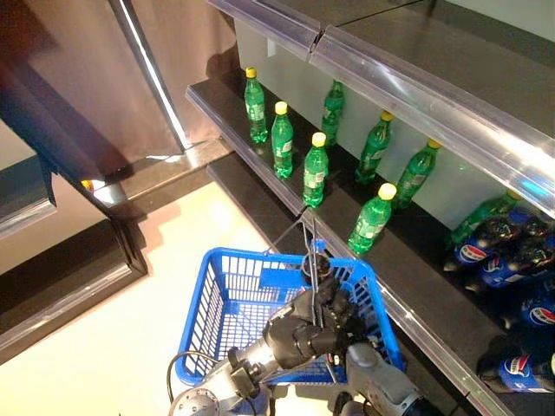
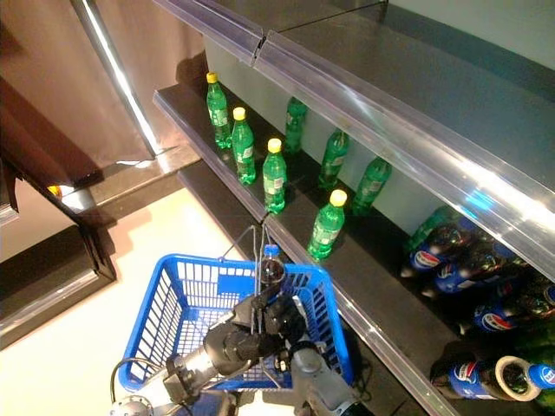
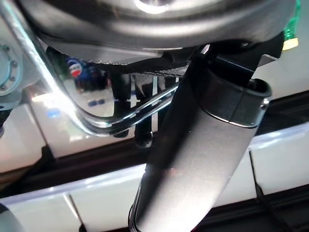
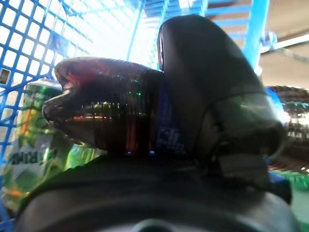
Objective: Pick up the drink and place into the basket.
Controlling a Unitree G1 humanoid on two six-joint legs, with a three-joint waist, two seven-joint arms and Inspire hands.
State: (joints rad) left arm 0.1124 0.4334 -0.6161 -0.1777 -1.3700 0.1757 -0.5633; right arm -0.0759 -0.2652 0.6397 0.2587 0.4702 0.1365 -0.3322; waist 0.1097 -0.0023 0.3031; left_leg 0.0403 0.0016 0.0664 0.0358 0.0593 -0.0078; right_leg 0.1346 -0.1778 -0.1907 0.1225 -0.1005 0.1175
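Observation:
The blue basket (image 1: 227,303) hangs raised in front of me, close to the shelf. My left hand (image 1: 299,338) is shut on its thin wire handles (image 3: 96,121), which rise above the rim. My right hand (image 1: 340,305) is shut on a dark cola bottle (image 1: 315,265) with a blue cap and holds it upright over the basket's shelf-side half. In the right wrist view the thumb (image 4: 207,87) wraps the dark bottle (image 4: 106,111) inside the blue mesh walls. A green bottle (image 4: 34,140) lies in the basket below it.
The dark shelf (image 1: 408,286) runs along the right with green bottles with yellow caps (image 1: 316,169) in rows and dark cola bottles (image 1: 503,260) further right. A second shelf (image 1: 416,69) overhangs it. A dark shelf unit (image 1: 104,208) stands at the left, with pale floor (image 1: 104,347) under the basket.

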